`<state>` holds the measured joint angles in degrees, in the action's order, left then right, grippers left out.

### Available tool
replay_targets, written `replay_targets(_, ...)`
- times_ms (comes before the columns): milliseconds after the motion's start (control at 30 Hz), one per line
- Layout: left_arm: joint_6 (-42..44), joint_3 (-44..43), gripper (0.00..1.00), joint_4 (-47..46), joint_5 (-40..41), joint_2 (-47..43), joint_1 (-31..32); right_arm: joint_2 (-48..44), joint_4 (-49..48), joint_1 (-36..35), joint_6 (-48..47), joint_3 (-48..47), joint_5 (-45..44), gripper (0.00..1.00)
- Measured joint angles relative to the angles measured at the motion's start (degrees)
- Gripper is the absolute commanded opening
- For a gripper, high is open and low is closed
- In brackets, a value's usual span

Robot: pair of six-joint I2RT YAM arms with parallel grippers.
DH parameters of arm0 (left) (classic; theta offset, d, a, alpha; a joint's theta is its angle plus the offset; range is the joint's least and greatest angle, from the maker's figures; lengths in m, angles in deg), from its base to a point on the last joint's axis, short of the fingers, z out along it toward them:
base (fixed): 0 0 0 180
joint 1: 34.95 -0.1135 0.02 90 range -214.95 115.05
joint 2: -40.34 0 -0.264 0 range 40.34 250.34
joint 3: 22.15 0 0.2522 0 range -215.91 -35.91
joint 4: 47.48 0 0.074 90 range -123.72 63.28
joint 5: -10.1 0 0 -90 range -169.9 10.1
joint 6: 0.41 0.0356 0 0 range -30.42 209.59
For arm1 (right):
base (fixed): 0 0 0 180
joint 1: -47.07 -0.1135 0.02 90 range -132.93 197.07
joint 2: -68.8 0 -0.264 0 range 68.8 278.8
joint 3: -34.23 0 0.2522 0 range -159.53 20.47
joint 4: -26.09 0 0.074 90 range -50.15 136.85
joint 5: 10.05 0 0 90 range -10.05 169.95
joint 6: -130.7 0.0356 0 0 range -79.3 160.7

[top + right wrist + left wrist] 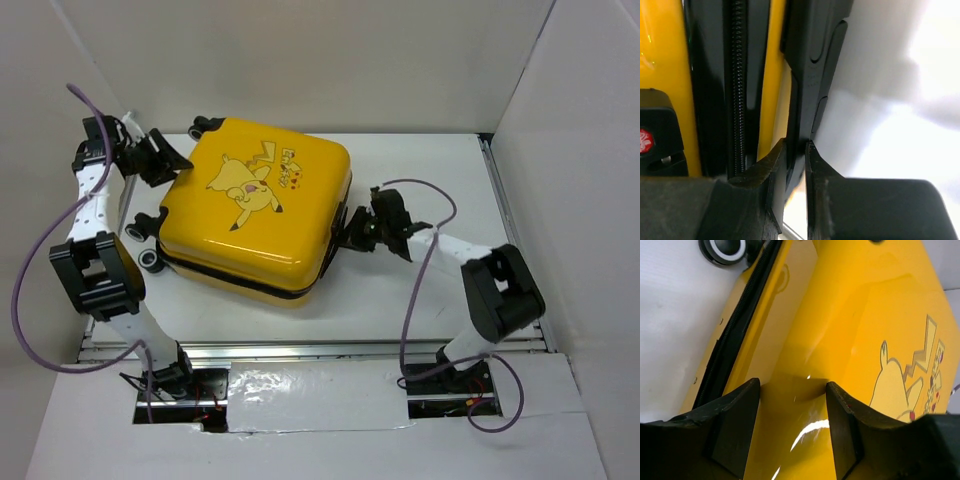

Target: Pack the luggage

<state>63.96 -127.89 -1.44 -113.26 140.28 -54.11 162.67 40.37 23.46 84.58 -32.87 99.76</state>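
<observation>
Pinching the black handle point(805, 75) of glossy yellow luggage point(260, 200), right pincer point(796, 145); left pincer point(793, 385) open.

One luggage point(258, 210); two arms, left arm point(100, 275) and right arm point(500, 290)

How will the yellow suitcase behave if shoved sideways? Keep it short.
The suitcase probably stays stiff: its shell looks hard. The glossy lid is likely slippery under a tool. Lying flat on the table, with its wheels off to the side, it should slide rather than roll or tip.
</observation>
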Motion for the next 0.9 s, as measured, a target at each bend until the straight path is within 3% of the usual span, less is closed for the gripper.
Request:
replay_targets(167,0.3,-11.9,0.66,3.2,-0.8,9.0,4.8,-10.8,-0.2,-7.3,3.5,10.2,-5.1,0.00)
replay_targets(300,1.4,-21.8,0.68,6.3,1.0,14.9,8.7,-12.4,4.7,-13.8,5.9,9.5,-8.1,0.00)
replay_targets(367,1.9,-27.0,0.70,8.2,3.5,17.4,10.2,-12.5,8.5,-16.6,6.4,7.4,-11.3,0.10)
replay_targets(500,1.8,-32.3,0.71,11.6,4.9,17.1,11.0,-15.4,13.5,-18.6,4.7,6.6,-16.0,0.69)
replay_targets(567,1.5,-31.6,0.70,12.4,5.4,13.7,10.7,-21.0,17.4,-17.6,2.2,7.3,-16.6,0.75)
replay_targets(633,0.8,-26.5,0.59,12.1,7.0,6.7,9.2,-28.1,21.7,-15.5,-0.5,8.0,-17.5,0.70)
replay_targets(667,-0.2,-22.0,0.48,11.3,7.9,1.9,7.9,-32.1,23.7,-13.0,-1.8,8.0,-18.4,0.51)
replay_targets(733,-2.2,-9.9,0.39,10.1,10.6,-10.5,3.4,-37.5,25.9,-8.1,-3.6,7.4,-20.1,0.27)
replay_targets(767,-3.3,-5.1,0.23,9.8,12.0,-15.8,1.5,-38.6,26.8,-5.0,-4.4,6.9,-20.7,0.04)
replay_targets(833,-5.8,6.8,0.07,8.5,15.4,-27.7,-1.9,-38.2,28.3,1.0,-4.9,4.5,-20.6,0.00)
replay_targets(900,-8.2,15.8,0.00,9.7,17.5,-36.6,-1.9,-33.7,28.5,6.6,-4.6,0.7,-20.0,0.00)
